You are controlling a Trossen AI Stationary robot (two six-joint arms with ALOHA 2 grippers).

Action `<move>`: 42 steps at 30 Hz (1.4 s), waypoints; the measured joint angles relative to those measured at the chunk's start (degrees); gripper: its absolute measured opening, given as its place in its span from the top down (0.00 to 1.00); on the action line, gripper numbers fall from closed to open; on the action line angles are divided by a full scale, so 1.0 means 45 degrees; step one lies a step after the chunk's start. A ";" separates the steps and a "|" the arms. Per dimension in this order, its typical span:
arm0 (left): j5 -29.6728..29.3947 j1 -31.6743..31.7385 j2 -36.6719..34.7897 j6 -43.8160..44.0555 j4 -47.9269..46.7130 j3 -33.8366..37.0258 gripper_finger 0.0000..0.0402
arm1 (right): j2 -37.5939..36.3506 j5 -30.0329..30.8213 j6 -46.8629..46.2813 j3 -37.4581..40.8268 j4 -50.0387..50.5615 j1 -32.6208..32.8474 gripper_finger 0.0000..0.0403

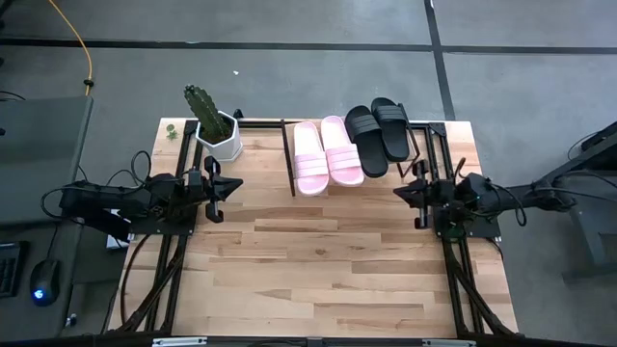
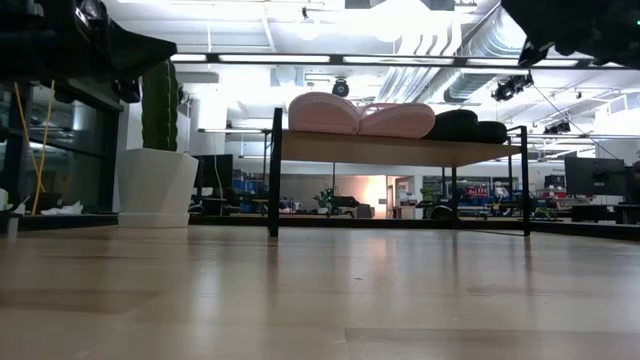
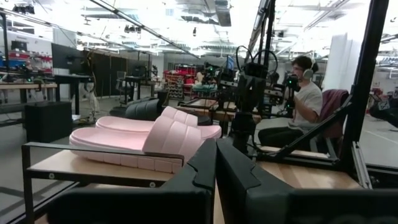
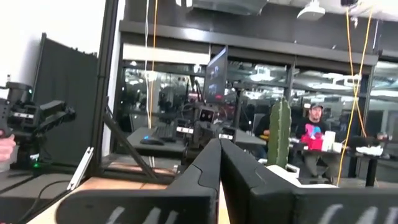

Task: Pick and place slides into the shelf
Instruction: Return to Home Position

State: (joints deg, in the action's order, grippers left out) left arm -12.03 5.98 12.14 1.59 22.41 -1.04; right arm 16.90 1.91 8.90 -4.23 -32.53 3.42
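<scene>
Two pale pink slides (image 1: 327,154) and two black slides (image 1: 378,133) lie side by side, soles down, on the wooden shelf (image 1: 289,159) at the table's far edge. They also show in the low view, pink slides (image 2: 360,115) and black slides (image 2: 465,126) on the plank. The pink pair shows in the left wrist view (image 3: 143,140). My left gripper (image 1: 231,185) is shut and empty, at the table's left, raised. My right gripper (image 1: 400,190) is shut and empty, at the table's right, just near of the shelf's end.
A white pot with a green cactus (image 1: 214,125) stands at the far left, beside the shelf. The shelf's black end frames (image 1: 287,154) stand up from the table. People sit in the room beyond the table (image 3: 305,93).
</scene>
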 joint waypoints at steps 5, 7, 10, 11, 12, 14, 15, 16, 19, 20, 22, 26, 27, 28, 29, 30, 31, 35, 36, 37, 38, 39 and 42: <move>0.0089 0.0000 0.0000 0.0013 0.0000 0.0000 1.00 | -0.0815 -0.0372 0.0166 0.0096 0.0213 0.0000 1.00; 0.0194 0.0000 0.0000 0.0013 0.0000 0.0000 1.00 | -0.1018 -0.0538 0.0321 0.0096 0.0408 0.0000 1.00; 0.0238 0.0000 0.0000 0.0013 -0.0022 0.0000 1.00 | -0.1255 -0.0373 0.0366 0.0096 0.0833 0.0005 1.00; 0.0238 -0.0002 0.0000 0.0013 -0.0058 0.0000 1.00 | -0.1321 -0.0354 0.0431 0.0096 0.0980 0.0004 1.00; 0.0240 -0.0002 0.0000 0.0013 -0.0106 0.0000 1.00 | -0.1388 -0.0331 0.0468 0.0096 0.1126 0.0005 1.00; 0.0239 0.0000 0.0000 0.0012 -0.0230 0.0000 1.00 | -0.1530 -0.0169 0.0468 0.0096 0.1316 0.0005 1.00; 0.0243 0.0000 0.0000 0.0012 -0.0314 0.0000 1.00 | -0.1606 -0.0109 0.0469 0.0100 0.1411 0.0005 1.00; 0.0240 -0.0005 0.0000 0.0012 -0.0376 0.0000 1.00 | -0.1678 -0.0097 0.0472 0.0101 0.1481 0.0005 1.00; 0.0239 -0.0003 0.0000 0.0032 -0.0460 0.0000 1.00 | -0.1909 -0.0097 0.0561 0.0101 0.1651 0.0005 1.00; 0.0241 -0.0003 0.0000 0.0040 -0.0461 0.0000 1.00 | -0.1984 -0.0097 0.0495 0.0101 0.1708 0.0005 1.00; 0.0243 -0.0005 0.0000 0.0071 -0.0461 0.0000 1.00 | -0.2108 -0.0153 0.0405 0.0101 0.1749 0.0005 1.00; 0.0240 -0.0005 0.0000 0.0076 -0.0461 0.0000 1.00 | -0.2311 -0.0224 0.0400 0.0101 0.2163 0.0007 1.00; 0.0243 -0.0001 0.0000 0.0076 -0.0461 0.0000 1.00 | -0.2344 -0.0121 0.0364 0.0101 0.2205 0.0000 1.00; 0.0239 -0.0005 0.0000 0.0076 -0.0461 0.0000 1.00 | -0.2365 -0.0125 0.0362 0.0101 0.2257 0.0000 1.00; 0.0238 0.0000 0.0000 0.0079 -0.0461 0.0000 1.00 | -0.2365 -0.0169 0.0366 0.0101 0.2263 0.0000 1.00; 0.0239 -0.0003 0.0000 0.0081 -0.0461 0.0000 1.00 | -0.2365 -0.0214 0.0366 0.0101 0.2282 0.0000 1.00; 0.0243 -0.0005 0.0000 0.0081 -0.0461 0.0000 1.00 | -0.2365 -0.0204 0.0352 0.0101 0.2314 0.0000 1.00; 0.0243 -0.0002 0.0000 0.0085 -0.0461 0.0000 1.00 | -0.2372 0.0021 0.0330 0.0675 0.1525 0.0005 1.00; 0.0243 -0.0004 -0.0005 0.0089 -0.0458 0.0000 1.00 | -0.2387 0.0358 0.0353 0.0807 0.1462 0.0005 1.00; 0.0243 -0.0005 -0.0008 0.0118 -0.0457 0.0000 1.00 | -0.2429 0.0680 0.0356 0.0810 0.1521 0.0004 1.00; 0.0241 -0.0005 -0.0010 0.0134 -0.0455 0.0000 1.00 | -0.2448 0.0803 0.0362 0.0815 0.1609 0.0000 1.00; 0.0243 -0.0003 -0.0010 0.0165 -0.0457 0.0000 1.00 | -0.2457 0.0621 0.0448 0.0815 0.1506 -0.0005 1.00; 0.0243 -0.0004 -0.0005 0.0178 -0.0457 0.0000 1.00 | -0.2452 -0.0301 0.0509 0.0815 0.1025 0.0011 1.00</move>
State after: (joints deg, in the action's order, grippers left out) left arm -10.94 5.96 12.12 2.39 20.36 -1.04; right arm 5.87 0.56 11.19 -0.56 -27.92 3.47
